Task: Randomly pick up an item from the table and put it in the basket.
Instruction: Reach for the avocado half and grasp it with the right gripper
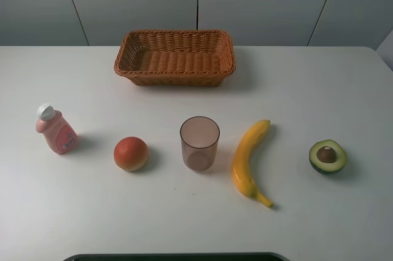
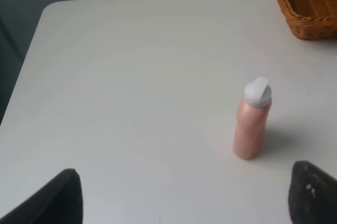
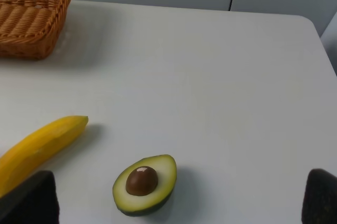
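Note:
The halved avocado [image 1: 328,156] lies cut side up, pit showing, at the right of the white table [image 1: 307,89]. The right wrist view shows it [image 3: 145,184] close in front of my right gripper [image 3: 176,211], whose dark fingertips [image 3: 29,197] stand wide apart, open and empty. The wicker basket [image 1: 175,79] sits empty at the back centre; its corner shows in the right wrist view [image 3: 31,18] and the left wrist view [image 2: 310,2]. My left gripper [image 2: 184,203] is open and empty, near the table's left side. Neither gripper shows in the exterior view.
A pink bottle [image 1: 56,130] with a white cap stands at the left, just ahead of my left gripper [image 2: 253,121]. An orange-red fruit [image 1: 131,153], a translucent cup [image 1: 199,143] and a banana [image 1: 249,159] sit in a row towards the avocado.

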Motion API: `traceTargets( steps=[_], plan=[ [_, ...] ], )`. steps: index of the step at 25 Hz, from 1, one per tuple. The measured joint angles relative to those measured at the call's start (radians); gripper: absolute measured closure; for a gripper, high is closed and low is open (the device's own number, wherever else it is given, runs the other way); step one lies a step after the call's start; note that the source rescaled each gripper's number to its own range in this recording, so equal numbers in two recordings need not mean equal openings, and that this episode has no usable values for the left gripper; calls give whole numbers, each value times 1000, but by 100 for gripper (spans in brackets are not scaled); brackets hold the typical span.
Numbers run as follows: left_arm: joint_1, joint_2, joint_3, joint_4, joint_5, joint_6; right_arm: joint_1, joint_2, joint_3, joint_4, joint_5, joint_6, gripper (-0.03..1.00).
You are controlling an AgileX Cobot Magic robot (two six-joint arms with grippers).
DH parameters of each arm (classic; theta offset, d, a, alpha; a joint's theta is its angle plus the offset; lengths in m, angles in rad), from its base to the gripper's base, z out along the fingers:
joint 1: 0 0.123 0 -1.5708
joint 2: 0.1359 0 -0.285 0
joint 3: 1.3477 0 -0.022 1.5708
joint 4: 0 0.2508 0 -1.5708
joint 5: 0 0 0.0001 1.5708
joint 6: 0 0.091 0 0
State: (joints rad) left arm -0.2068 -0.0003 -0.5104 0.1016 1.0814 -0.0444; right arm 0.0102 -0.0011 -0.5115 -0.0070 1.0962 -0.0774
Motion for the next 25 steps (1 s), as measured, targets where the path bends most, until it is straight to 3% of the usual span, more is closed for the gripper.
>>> traceTargets(
  steps=[25],
  plan=[
    [0,0,0,0,0,0,0,0,0,0,0,0,-3]
  ],
)
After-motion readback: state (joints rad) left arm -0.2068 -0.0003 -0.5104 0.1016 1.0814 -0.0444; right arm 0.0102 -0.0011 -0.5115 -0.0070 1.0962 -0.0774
